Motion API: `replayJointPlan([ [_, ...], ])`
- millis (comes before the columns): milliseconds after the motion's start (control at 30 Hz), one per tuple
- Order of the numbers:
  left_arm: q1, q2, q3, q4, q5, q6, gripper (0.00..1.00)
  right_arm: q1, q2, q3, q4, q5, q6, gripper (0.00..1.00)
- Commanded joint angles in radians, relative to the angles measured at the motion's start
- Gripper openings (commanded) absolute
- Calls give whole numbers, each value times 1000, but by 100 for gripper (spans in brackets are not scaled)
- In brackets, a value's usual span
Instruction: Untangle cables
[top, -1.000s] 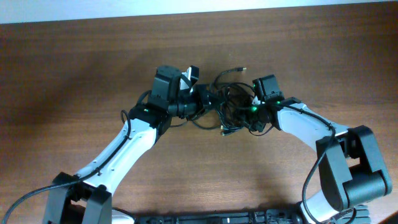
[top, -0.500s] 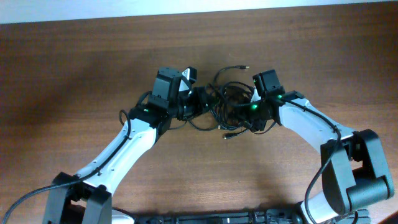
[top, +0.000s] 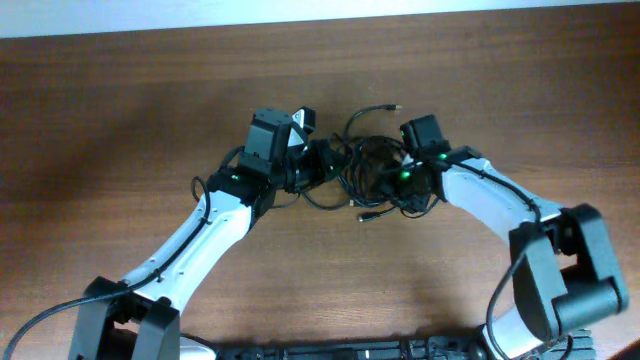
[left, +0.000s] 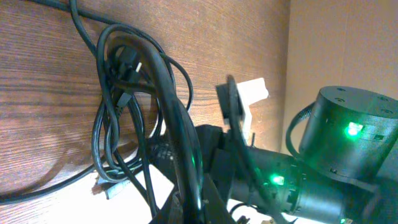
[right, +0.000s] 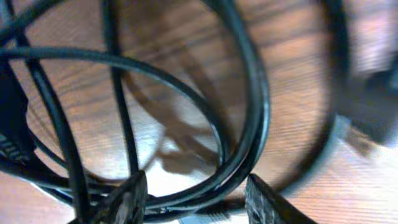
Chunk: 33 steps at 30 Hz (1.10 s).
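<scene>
Table: a brown wooden top (top: 100, 120) filled the overhead view, with a pale strip along its far edge.
Left arm: the white-and-black arm (top: 200, 240) reached in from the lower left and ended at the left side of the tangle.
Right arm: its twin (top: 500, 205) came in from the lower right, a green light glowing near its wrist.
Cables: the cables (top: 370, 165) lay as a loose black tangle on the table at the middle, between the two wrists and touching both.
Left gripper: the left gripper (top: 325, 160) sat at the tangle's left edge. In its wrist view a single cable rose off the wood into the jaws, which looked pinched closed on it.
Right gripper: the right gripper (right: 199, 199) had its two fingers (right: 130, 196) standing well apart, with loops crossing the gap and nothing clamped.
Plug ends: one plug (top: 392, 106) poked out towards the far side, and another (top: 366, 216) lay just on the near side.
</scene>
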Motion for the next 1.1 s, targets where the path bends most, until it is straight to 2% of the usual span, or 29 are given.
replayJointPlan([
  [0, 3, -24, 10, 2, -10, 20, 0, 56, 36, 13, 36, 17, -7, 50],
  [267, 3, -24, 10, 2, -8, 20, 0, 65, 43, 12, -31, 89, 30, 49],
  [400, 5, -24, 10, -21, -12, 51, 0, 64, 43, 12, -27, 103, 29, 11],
  [467, 26, -24, 10, -42, -12, 75, 0, 64, 43, 13, -32, 110, 3, 4],
  [533, 88, -25, 10, -88, -28, 164, 0, 48, 42, 13, -56, 110, -47, 4],
  [567, 134, -25, 10, -140, -76, 260, 0, 9, 40, 15, -86, 110, -106, 4],
  [667, 257, -25, 10, -286, -226, 442, 0, -160, -11, 60, -204, 110, -251, 4],
  [700, 311, -25, 10, -305, -235, 491, 0, -220, -41, 94, -249, 109, -296, 4],
  [767, 366, -32, 10, -308, -221, 544, 0, -304, -97, 171, -321, 109, -368, 4],
  [833, 383, -68, 10, -291, -104, 621, 0, -349, -174, 280, -381, 108, -451, 4],
  [900, 375, -98, 10, -261, 95, 670, 0, -336, -217, 314, -387, 44, -457, 22],
  [967, 363, -116, 10, -103, 476, 670, 0, -286, -216, 314, -384, -69, -501, 39],
  [1000, 362, -117, 10, -17, 592, 654, 0, -262, -208, 314, -385, -88, -509, 49],
  [1033, 361, -119, 10, 140, 693, 548, 0, -212, -193, 314, -384, -90, -509, 59],
  [1067, 359, -120, 10, 230, 715, 483, 0, -173, -181, 314, -382, -90, -509, 66],
])
